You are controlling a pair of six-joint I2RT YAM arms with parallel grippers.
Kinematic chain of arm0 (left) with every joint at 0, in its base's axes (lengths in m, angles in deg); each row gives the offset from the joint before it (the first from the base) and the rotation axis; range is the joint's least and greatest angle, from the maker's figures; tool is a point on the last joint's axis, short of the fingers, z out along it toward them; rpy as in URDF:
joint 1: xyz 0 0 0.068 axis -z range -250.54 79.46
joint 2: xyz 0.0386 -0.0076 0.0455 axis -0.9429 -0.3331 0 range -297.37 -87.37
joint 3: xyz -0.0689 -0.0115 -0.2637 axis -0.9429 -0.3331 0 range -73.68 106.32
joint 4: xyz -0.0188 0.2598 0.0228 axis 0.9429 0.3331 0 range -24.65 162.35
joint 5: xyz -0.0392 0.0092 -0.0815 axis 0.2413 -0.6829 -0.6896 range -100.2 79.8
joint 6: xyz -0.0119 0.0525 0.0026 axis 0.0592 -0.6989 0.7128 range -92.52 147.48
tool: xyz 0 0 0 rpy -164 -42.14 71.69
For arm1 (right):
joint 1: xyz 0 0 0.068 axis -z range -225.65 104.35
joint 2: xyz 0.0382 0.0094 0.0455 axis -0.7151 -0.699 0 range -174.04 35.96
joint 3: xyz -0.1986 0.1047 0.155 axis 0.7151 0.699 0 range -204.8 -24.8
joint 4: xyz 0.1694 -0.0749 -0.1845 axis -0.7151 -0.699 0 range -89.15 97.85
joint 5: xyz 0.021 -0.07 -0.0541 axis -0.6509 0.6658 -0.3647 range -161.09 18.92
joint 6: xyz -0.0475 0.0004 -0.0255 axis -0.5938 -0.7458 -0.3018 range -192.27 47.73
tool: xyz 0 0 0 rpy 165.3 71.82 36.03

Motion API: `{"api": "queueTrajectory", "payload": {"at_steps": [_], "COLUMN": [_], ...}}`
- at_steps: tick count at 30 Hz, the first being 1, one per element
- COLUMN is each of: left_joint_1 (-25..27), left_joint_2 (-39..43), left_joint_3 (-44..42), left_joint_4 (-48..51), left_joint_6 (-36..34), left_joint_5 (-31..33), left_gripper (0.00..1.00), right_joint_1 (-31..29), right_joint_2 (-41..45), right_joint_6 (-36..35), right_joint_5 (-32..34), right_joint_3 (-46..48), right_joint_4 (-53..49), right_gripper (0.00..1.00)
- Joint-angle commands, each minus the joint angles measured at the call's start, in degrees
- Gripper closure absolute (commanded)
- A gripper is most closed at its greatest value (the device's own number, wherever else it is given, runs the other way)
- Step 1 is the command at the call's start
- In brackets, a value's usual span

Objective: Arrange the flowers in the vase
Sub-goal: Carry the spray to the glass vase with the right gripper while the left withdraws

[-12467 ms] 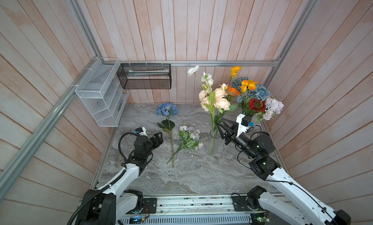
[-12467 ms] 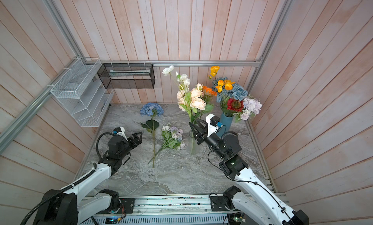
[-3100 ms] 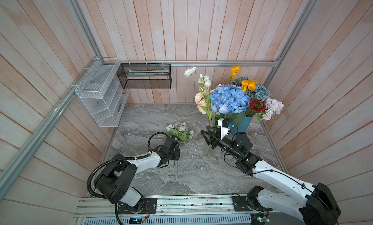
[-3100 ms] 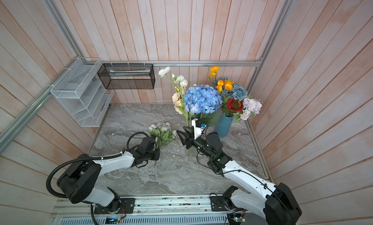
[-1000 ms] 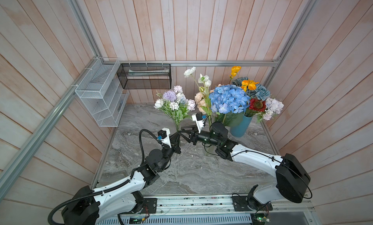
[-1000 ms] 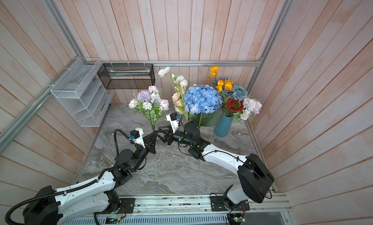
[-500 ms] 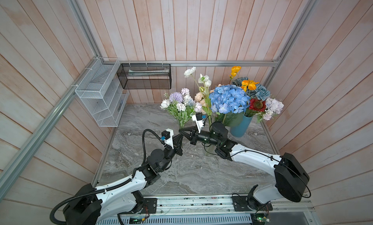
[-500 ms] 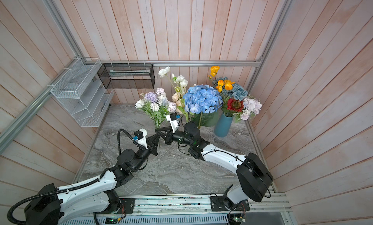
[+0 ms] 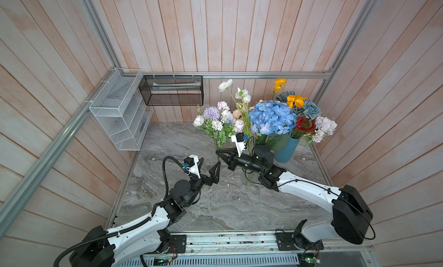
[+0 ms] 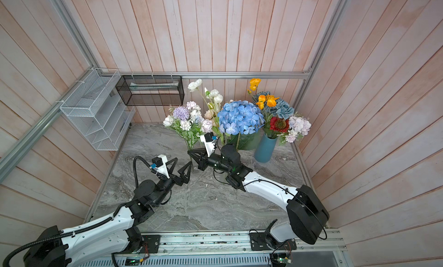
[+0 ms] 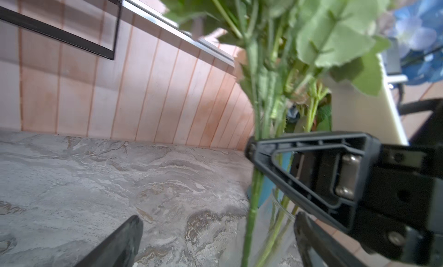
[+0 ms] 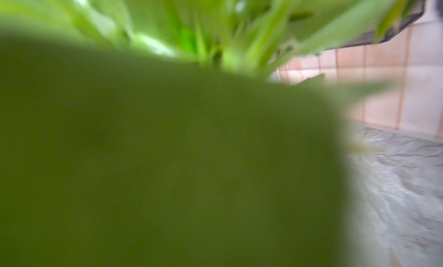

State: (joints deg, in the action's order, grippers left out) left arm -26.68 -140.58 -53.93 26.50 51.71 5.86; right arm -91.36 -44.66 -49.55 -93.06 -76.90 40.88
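Note:
A bunch of lilac and white flowers (image 9: 218, 119) (image 10: 189, 120) stands upright over the marble, left of the blue hydrangea (image 9: 272, 117). My right gripper (image 9: 218, 154) (image 10: 189, 153) is shut on its green stem (image 11: 252, 198), as the left wrist view shows. My left gripper (image 9: 211, 166) (image 10: 182, 164) (image 11: 217, 221) is open just below and left of that grip, its fingers either side of the stem without touching. The clear glass vase (image 9: 247, 180) (image 11: 281, 220) holds the hydrangea and white blooms, half hidden behind the right arm. A leaf covers most of the right wrist view.
A blue vase (image 9: 286, 150) with orange, red and pale flowers stands at the back right. A white wire rack (image 9: 119, 115) and a black mesh basket (image 9: 172, 92) hang on the walls at the back left. Grey marble tabletop (image 9: 215, 206) lies in front.
My left gripper has opened and let go of the stem, dropping back slightly. The right gripper closed on the stem and now holds the bunch, which has shifted a little right.

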Motion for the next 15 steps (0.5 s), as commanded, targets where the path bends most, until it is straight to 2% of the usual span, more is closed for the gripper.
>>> {"api": "queueTrajectory", "payload": {"at_steps": [1,6,10,15], "left_joint_1": [-5.3,-11.0,-11.2,-11.3], "left_joint_2": [0.9,-2.6,-7.8,-15.1], "left_joint_3": [-2.5,-3.7,-1.2,3.9], "left_joint_4": [2.0,1.1,0.0,-1.3], "left_joint_6": [10.4,19.4,20.4,20.0], "left_joint_5": [-2.6,-6.4,-8.5,-14.4], "left_gripper": [0.0,0.0,0.0,0.0], "right_joint_1": [0.3,0.3,0.3,0.3], "right_joint_2": [4.5,10.0,15.1,21.3], "right_joint_6": [-8.1,-16.6,-22.3,-28.1], "right_joint_5": [5.0,9.2,12.9,19.5], "right_joint_3": [0.9,0.8,1.6,6.0], "right_joint_4": [-3.5,-10.1,-13.1,-11.1], "right_gripper": [1.0,1.0,1.0,1.0]}}
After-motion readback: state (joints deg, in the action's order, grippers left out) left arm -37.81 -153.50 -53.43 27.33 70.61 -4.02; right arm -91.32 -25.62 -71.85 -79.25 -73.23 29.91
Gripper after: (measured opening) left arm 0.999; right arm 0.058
